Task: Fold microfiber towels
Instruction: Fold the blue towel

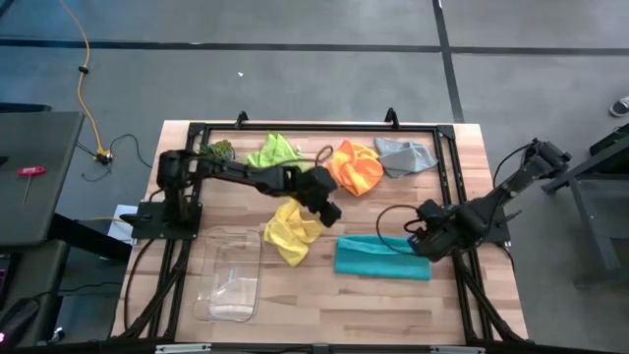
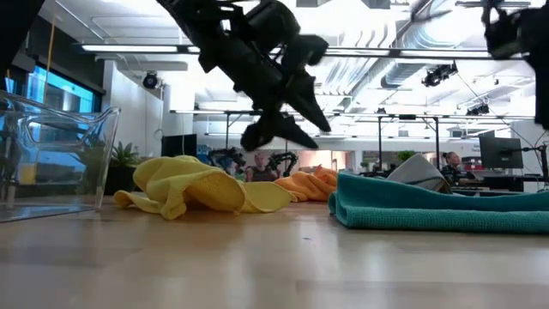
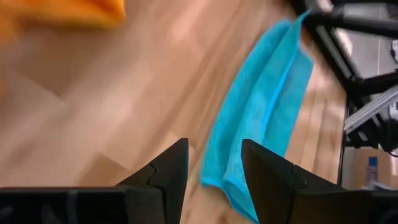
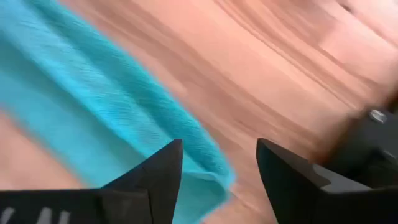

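Teal towel (image 1: pixel 383 258) lies folded; both grippers, left (image 1: pixel 331 212) and right (image 1: pixel 421 239), hang open beside it, holding nothing. Lower both to its ends and grip it.

Bright, even overhead light, ceiling strip lights (image 2: pixel 137 49) glaring white across the top of the low view, soft faint shadows on the wooden table (image 1: pixel 324 305), both wrist views streaked with motion blur, near tabletop unfocused

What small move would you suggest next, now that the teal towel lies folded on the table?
Probably lower both arms to the teal towel's ends and grip it: the left pincer and right pincer stand open with nothing held, and the teal towel lies folded flat. Then go on folding the teal towel.
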`<act>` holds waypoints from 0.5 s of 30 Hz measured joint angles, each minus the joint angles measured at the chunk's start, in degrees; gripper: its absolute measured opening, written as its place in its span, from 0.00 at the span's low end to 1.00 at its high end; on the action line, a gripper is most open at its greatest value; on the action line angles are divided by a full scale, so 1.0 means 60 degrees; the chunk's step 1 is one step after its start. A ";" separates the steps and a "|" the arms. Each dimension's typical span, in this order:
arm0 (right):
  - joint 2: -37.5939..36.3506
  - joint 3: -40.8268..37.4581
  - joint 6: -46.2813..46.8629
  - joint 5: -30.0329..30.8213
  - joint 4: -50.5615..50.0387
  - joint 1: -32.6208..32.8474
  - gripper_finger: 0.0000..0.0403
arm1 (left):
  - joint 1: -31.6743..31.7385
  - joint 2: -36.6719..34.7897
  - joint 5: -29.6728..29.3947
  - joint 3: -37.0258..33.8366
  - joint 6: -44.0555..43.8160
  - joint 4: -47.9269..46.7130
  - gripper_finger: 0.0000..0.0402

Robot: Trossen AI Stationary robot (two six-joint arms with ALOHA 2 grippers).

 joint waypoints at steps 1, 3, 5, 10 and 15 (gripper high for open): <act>-0.0135 0.0008 -0.0048 0.0157 0.0366 0.0121 0.49 | 0.0060 -0.0175 -0.0022 0.0000 0.0179 -0.0036 0.35; -0.0371 -0.0059 -0.0078 0.0412 0.1115 0.0474 0.49 | -0.0021 -0.0476 -0.0018 0.0000 0.0647 0.0041 0.35; -0.0535 -0.0284 -0.0122 0.0451 0.2030 0.0866 0.49 | -0.0369 -0.0626 -0.0002 -0.0008 0.1171 0.0253 0.35; -0.0262 -0.0803 0.0780 0.0253 0.3511 0.1807 0.43 | -0.1690 -0.0539 0.0544 -0.0605 0.1336 0.2441 0.29; 0.0458 -0.1320 0.2073 -0.0608 0.3550 0.2198 0.14 | -0.2788 0.0360 0.0068 -0.0922 0.0377 0.3886 0.07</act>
